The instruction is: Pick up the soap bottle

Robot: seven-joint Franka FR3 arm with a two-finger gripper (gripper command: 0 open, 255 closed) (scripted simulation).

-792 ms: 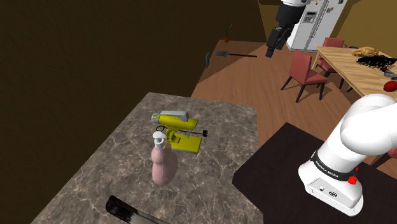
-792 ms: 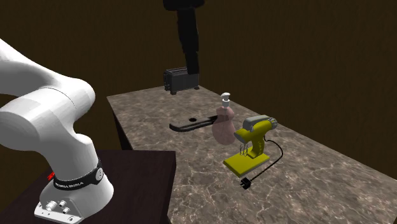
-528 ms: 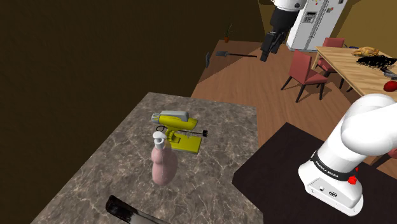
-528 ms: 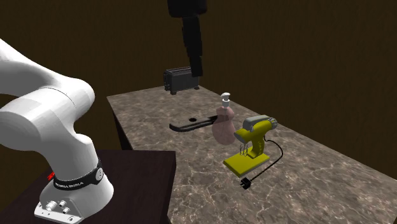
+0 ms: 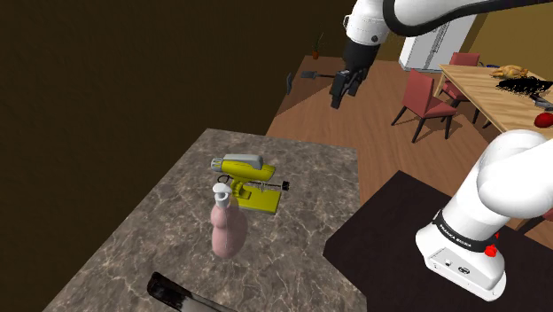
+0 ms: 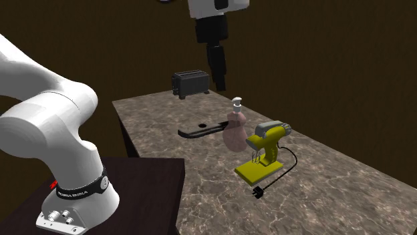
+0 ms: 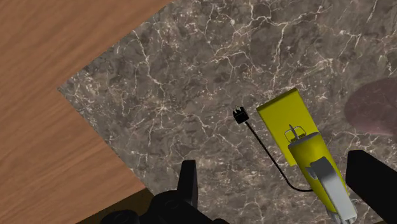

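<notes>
Bottle looks light but probably slippery, I'd guess. It's pear-shaped, so grab the narrow neck under the pump. Jaws wide open, empty, high over the bench.

1. The surface is a dark brown stone slab with pale veins. In the shoulder view it runs from the centre toward seven o'clock.
2. Past its far edge, toward one o'clock, lies a floor of reddish-brown wood planks. In the wrist view the planks meet the slab's corner.
3. At two o'clock on that floor stands a pale wooden dining table. A red chair sits at its nine o'clock side, and a second chair at its far end.
4. A white refrigerator stands behind them, beside an ochre wall.
5. From nine to eleven o'clock, a dim brown wall lies in shadow.
</notes>
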